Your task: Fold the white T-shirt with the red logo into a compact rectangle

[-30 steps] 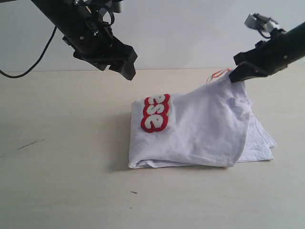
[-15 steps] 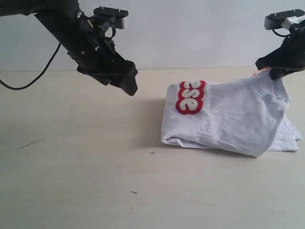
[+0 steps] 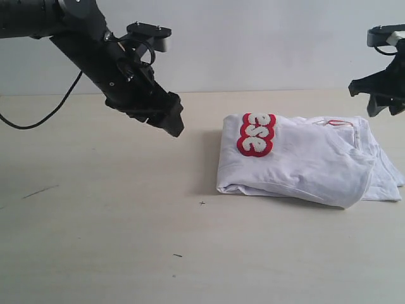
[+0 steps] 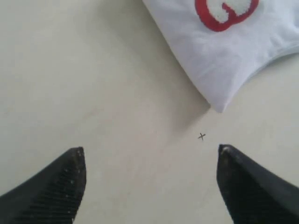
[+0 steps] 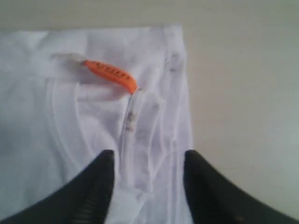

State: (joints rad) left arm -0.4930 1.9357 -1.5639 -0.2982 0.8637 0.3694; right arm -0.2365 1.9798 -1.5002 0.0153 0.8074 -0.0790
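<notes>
The white T-shirt (image 3: 304,161) lies folded in a loose bundle on the table, right of centre. The red logo (image 3: 256,134) faces up at its left end, only partly showing. My right gripper (image 3: 383,106) hovers open just above the shirt's right end. In its wrist view the gripper (image 5: 148,156) straddles the collar folds without touching them, close to the orange neck tag (image 5: 112,74). My left gripper (image 3: 172,120) hangs open over bare table left of the shirt. From its own camera the gripper (image 4: 152,150) is empty, with a corner of the shirt (image 4: 219,60) and the logo (image 4: 224,11) beyond it.
The pale wooden table (image 3: 95,221) runs wide to the left and front of the shirt. A small cross mark (image 3: 202,202) sits near the shirt's front left corner. A black cable (image 3: 38,117) hangs behind the left arm. A white wall closes the back.
My right gripper pulled the raised shirt edge and the whole bundle rightward, then opened and let it go. The edge has dropped flat. The left arm shifted only slightly.
</notes>
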